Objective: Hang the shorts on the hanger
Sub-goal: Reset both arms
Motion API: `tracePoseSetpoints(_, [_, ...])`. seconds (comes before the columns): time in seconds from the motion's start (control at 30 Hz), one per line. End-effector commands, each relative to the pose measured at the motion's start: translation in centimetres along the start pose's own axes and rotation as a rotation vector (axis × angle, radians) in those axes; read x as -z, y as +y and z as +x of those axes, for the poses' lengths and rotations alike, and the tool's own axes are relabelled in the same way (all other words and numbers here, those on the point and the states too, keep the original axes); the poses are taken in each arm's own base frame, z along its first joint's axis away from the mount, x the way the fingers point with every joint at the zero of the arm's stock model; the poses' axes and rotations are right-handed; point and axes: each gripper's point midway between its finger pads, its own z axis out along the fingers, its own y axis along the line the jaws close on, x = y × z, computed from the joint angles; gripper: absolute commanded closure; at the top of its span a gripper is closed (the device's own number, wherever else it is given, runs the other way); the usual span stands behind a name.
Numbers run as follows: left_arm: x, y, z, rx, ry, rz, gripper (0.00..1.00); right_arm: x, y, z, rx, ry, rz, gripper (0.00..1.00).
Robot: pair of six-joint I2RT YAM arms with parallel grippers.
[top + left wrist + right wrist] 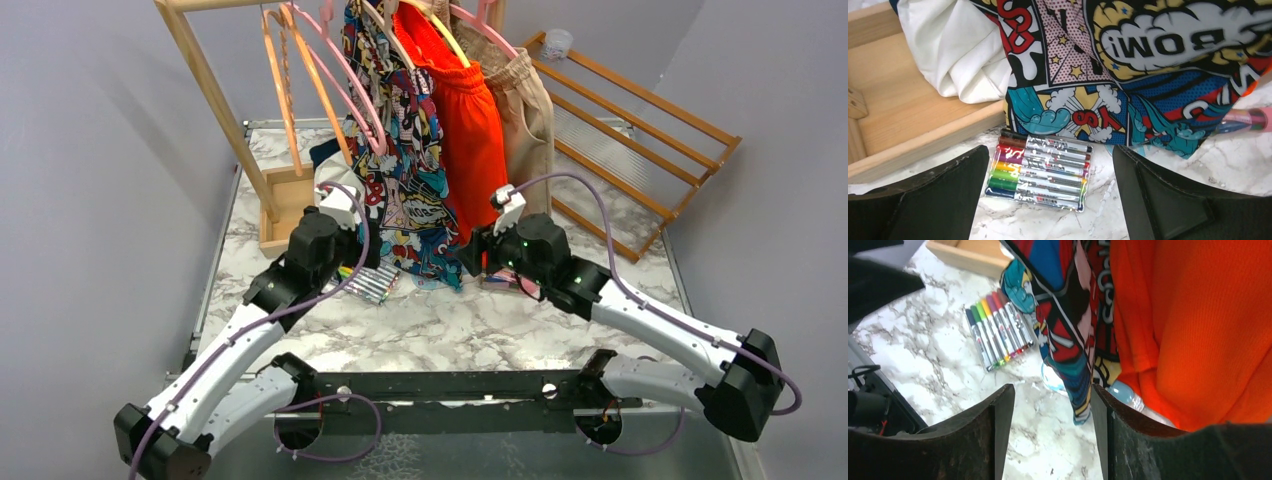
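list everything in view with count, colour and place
comic-print fabric shorts: one, multicoloured, hanging mid-rack
plain orange shorts: one, orange, right of them
plain beige shorts: one, beige, rightmost on rack
cream plastic hanger: one, cream, above orange shorts
pink plastic hangers: several, pink, on the rail
orange hangers: two, orange, rail's left end
wooden clothes rack: one, pale wood, table rear
wooden slatted panel: one, pale wood, rear right
white cloth: one, white, on the rack's base
marker pack: one, mixed colours, on marble table
left arm: one, white-black, jaws open over markers
right arm: one, white-black, jaws open near comic shorts' hem
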Motion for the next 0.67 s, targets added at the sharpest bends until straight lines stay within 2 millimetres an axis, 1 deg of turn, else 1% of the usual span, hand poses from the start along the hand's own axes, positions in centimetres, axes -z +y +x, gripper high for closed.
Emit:
tracePoseSetpoints(0.0, [-1.6,-0.8,-0.1,0.118,0.053,0.14,0.05,1.7,-0.5,1.0,0.001,-0.005,0.007,0.37])
tracePoseSetpoints(0.07, [-1.9,-1.8,0.0,0.143,0.054,0.202,0.05,2.5,-1.2,1.2,-0.003,-0.021,0.041,0.33])
tracePoseSetpoints(0.1, [-1.9,-1.9,-0.1,0.147,0.043,0.212,0.04,3.0,-1.8,1.3,-0.008,-0.03,0.068,0.31])
tracePoseSetpoints(0.17, [-1.7,-1.6,-0.4,0.127,0.012,0.202,0.02,4.0,-2.9,1.1,-0.015,-0.067,0.12,0.25])
tracePoseSetpoints(0.2, [-1.5,-1.3,-0.6,0.12,-0.005,0.184,0.01,4.5,-3.9,1.1,-0.042,-0.094,0.175,0.24])
tracePoseSetpoints(0.27, [-1.2,-0.8,-0.7,0.115,-0.035,0.158,0.01,5.6,-6.0,0.6,-0.16,-0.173,0.295,0.2])
tracePoseSetpoints(0.3, [-1.1,-0.5,-0.5,0.118,-0.046,0.147,0.01,6.0,-6.5,0.1,-0.193,-0.209,0.327,0.11])
tracePoseSetpoints(0.33, [-1.1,-0.2,0.2,0.124,-0.044,0.13,0.01,6.3,-7.0,-0.3,-0.215,-0.232,0.356,0.09])
tracePoseSetpoints(0.43, [-1.1,0.5,0.9,0.145,-0.054,0.094,0.01,7.2,-9.0,-1.1,-0.256,-0.27,0.495,0.07])
tracePoseSetpoints(0.57, [-1.3,1.2,0.7,0.161,-0.063,0.038,0.01,7.6,-10.5,-0.5,-0.263,-0.235,0.611,0.07])
tracePoseSetpoints(0.63, [-1.3,1.4,0.8,0.171,-0.076,0.022,0.01,7.5,-10.6,-0.2,-0.261,-0.217,0.623,0.05])
